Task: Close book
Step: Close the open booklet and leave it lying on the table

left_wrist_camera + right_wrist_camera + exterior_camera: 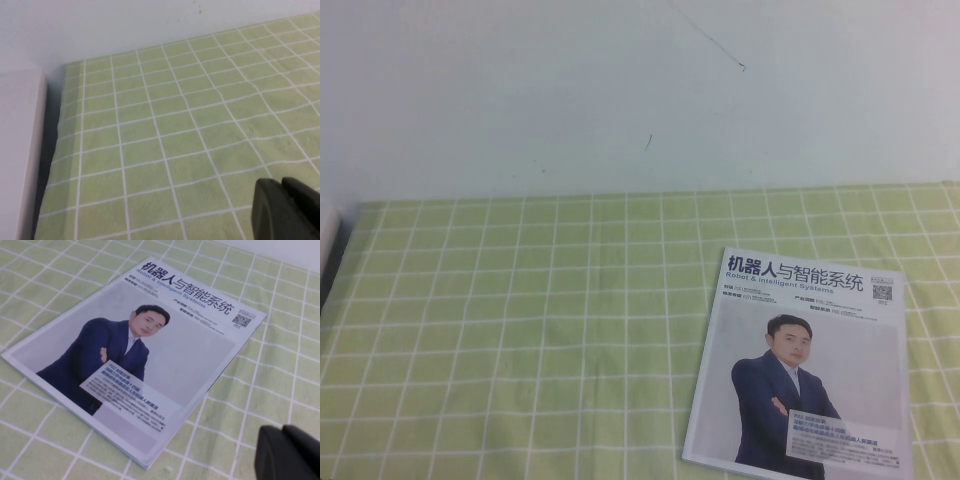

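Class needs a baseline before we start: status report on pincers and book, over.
Reporting: left pincer over bare cloth; right pincer over cloth beside book. Book closed, flat, cover up. Nothing lies on it.

High cam raised, angled down. Right wrist cam, right gripper [287, 452] close by book [145, 355] — shared with high. Left wrist cam, left gripper [285, 210] low over cloth [150, 125] edge.

book [800, 370]: flat on cloth [520, 300], near right | left claw [284, 202]: over cloth | right claw [286, 447]: near book
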You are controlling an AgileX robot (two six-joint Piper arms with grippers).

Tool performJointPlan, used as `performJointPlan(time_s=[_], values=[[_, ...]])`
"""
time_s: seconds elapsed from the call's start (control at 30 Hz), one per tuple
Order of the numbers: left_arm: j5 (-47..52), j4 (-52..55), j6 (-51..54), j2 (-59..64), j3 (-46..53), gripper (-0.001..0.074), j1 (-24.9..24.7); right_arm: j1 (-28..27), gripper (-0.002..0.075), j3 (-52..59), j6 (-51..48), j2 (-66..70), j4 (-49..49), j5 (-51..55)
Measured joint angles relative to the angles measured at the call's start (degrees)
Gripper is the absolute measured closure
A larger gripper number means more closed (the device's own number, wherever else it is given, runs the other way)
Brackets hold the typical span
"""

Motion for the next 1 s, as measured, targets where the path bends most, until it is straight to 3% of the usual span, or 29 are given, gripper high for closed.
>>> performJointPlan(time_s=[0.13,0.47,1.0], values=[[0.0,5.7,-10.5,0.0,-0.1,0.0738,0.0,0.0,0.0729,0.0,0.0,0.0,0.0,0.0],[0.0,11.6,-19.5,0.0,-0.2,0.0738,-2.6,0.0,0.0729,0.0,0.0,0.0,0.0,0.0],[-0.1,12.5,-20.7,-0.1,-0.2,0.0738,-2.6,0.0,0.0729,0.0,0.0,0.0,0.0,0.0]])
